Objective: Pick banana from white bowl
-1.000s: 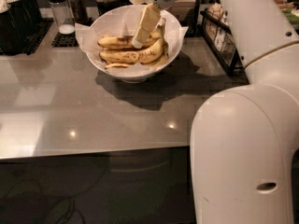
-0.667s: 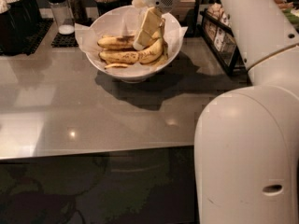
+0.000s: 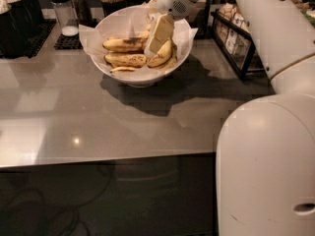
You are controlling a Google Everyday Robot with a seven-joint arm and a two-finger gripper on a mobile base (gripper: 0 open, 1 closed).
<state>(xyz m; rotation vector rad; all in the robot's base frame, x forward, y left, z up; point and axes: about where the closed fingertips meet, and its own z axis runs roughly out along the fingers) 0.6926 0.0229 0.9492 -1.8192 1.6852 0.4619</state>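
One banana [image 3: 165, 56]: yellow, brown-speckled; lies in the right half of the white bowl, curved along its far-right wall; its left part is hidden behind the gripper
Other bananas [image 3: 124, 44]: lie side by side to the left in the same bowl, roughly crosswise; speckled too
White bowl [image 3: 142, 79]: round, deep, flaring; lined with crinkled white paper [image 3: 87, 34] that sticks out past the rim
Gripper [image 3: 151, 48]: reaches down into the bowl from above right, tilted; its tip is at the banana's left part, just beside the other bananas
Jaws: spread wide
Arm [image 3: 275, 38]: white; fills the right side
Surface [image 3: 98, 117]: grey, glossy; carries the bowl
Farther out: black wire basket [image 3: 242, 58] right of the bowl; black mat [image 3: 69, 42] with a jar [image 3: 64, 14] behind left
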